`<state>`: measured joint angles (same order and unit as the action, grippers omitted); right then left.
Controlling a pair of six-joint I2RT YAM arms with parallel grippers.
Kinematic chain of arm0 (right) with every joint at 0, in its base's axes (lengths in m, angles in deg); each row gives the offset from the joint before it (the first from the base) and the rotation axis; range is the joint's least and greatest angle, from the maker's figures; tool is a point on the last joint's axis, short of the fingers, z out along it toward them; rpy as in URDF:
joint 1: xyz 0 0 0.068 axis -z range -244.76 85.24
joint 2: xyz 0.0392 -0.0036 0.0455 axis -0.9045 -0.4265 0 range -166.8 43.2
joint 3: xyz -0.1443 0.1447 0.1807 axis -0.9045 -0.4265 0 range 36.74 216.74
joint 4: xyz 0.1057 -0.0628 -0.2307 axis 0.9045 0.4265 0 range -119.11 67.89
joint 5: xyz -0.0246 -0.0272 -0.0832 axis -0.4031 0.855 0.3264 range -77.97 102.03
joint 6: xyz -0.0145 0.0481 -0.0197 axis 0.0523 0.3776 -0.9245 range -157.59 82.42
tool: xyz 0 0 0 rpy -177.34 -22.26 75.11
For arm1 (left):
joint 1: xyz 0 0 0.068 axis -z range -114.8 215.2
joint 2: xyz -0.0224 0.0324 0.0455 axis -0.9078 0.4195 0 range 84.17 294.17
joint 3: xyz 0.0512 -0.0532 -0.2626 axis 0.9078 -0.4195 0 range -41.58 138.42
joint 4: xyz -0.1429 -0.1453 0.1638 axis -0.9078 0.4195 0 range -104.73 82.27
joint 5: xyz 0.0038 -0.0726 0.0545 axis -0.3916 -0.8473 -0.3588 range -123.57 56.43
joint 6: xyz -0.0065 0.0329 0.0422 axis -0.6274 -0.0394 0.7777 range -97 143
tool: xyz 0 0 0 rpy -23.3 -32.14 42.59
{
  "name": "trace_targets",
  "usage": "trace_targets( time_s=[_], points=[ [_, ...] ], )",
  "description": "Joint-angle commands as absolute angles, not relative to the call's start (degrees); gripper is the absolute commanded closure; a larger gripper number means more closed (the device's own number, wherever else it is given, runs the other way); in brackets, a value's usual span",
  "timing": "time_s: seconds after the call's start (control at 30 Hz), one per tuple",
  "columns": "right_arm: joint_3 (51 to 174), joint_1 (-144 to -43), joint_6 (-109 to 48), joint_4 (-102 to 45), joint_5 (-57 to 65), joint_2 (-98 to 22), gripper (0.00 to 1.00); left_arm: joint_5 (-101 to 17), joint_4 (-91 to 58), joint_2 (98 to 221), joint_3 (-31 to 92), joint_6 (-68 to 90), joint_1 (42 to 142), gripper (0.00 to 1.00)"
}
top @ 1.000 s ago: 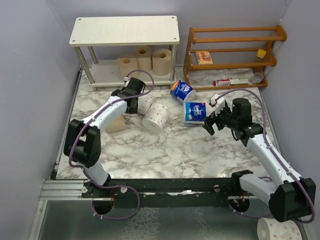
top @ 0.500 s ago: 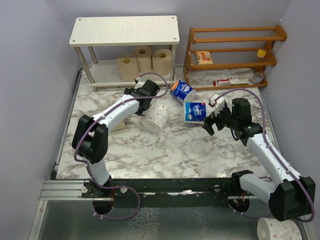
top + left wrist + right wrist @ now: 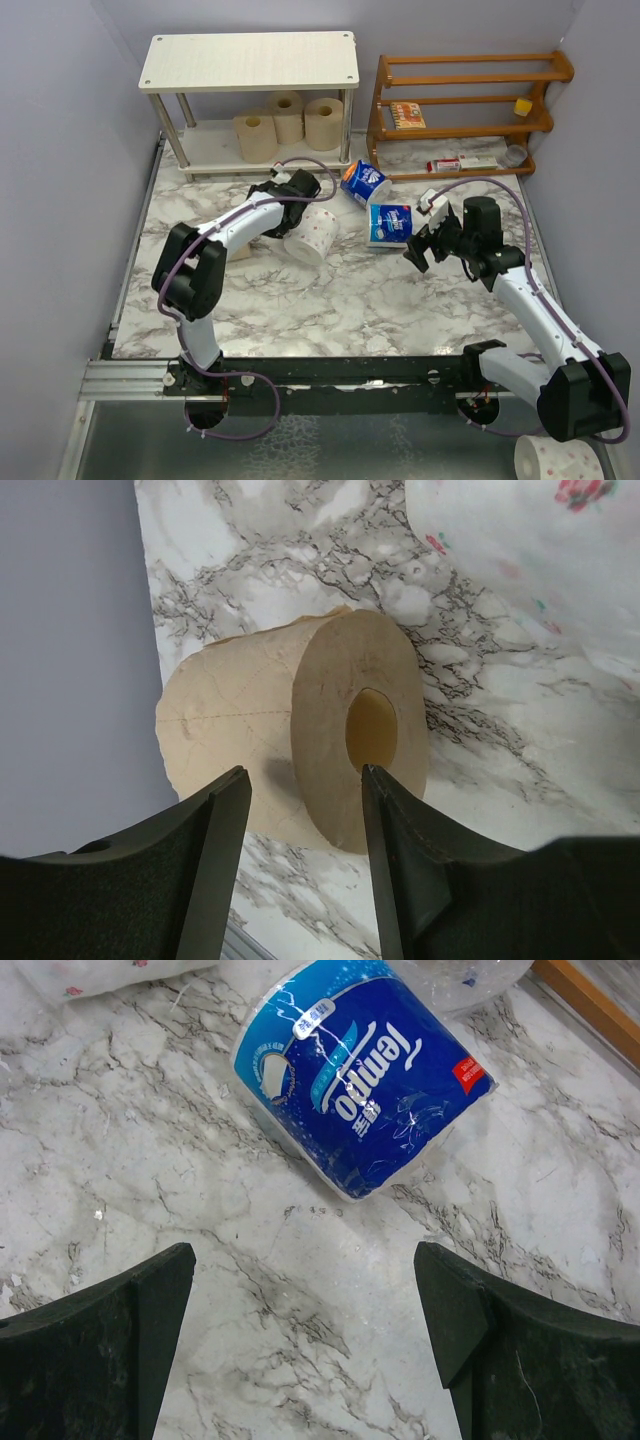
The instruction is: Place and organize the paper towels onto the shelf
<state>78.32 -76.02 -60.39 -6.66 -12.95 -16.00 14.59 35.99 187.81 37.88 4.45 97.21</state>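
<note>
three plain tan-brown paper rolls (image 3: 288, 120) stand on the lower board of the pale two-tier shelf with shiny metal legs (image 3: 250, 60). a fourth tan roll (image 3: 300, 740) lies on its side on the grey-veined marble tabletop (image 3: 350, 290), mostly hidden under the left arm from above. the left gripper (image 3: 305, 773) faces it with fingers spread; whether they touch it is unclear. a white roll with pink dots (image 3: 312, 232) lies just beside that arm, cut off in the wrist view. two blue-and-white wrapped rolls (image 3: 364, 183) lie near the orange-brown wooden slatted rack (image 3: 470, 100). the right gripper (image 3: 305, 1360) hovers with fingers apart, empty, near the nearer wrapped roll (image 3: 365, 1085). another dotted roll (image 3: 555, 460), off the table, is cut by the frame edge.
</note>
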Motion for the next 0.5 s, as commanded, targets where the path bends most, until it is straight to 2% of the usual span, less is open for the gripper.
trace_targets(
  time_s=[0.0, 0.4, 0.43, 0.47],
  points=[
    [78.2, -75.8, -61.0, -6.8, -14.4, -15.8, 0.08, 15.3, 35.3, 189.2, 36.8, 3.8, 97.3, 0.50],
    [78.1, -75.8, -61.0, -6.5, -14.9, -15.9, 0.08, 20.6, 35.1, 192.3, 34.7, 3.9, 97.2, 0.52],
    [78.1, -75.8, -61.0, -6.5, -15.0, -15.9, 0.08, 20.5, 35.1, 192.4, 34.7, 3.8, 97.3, 0.53],
    [78.1, -75.8, -61.0, -6.5, -15.0, -15.9, 0.08, 20.4, 35.2, 192.6, 34.7, 3.8, 97.2, 0.59]
  ],
)
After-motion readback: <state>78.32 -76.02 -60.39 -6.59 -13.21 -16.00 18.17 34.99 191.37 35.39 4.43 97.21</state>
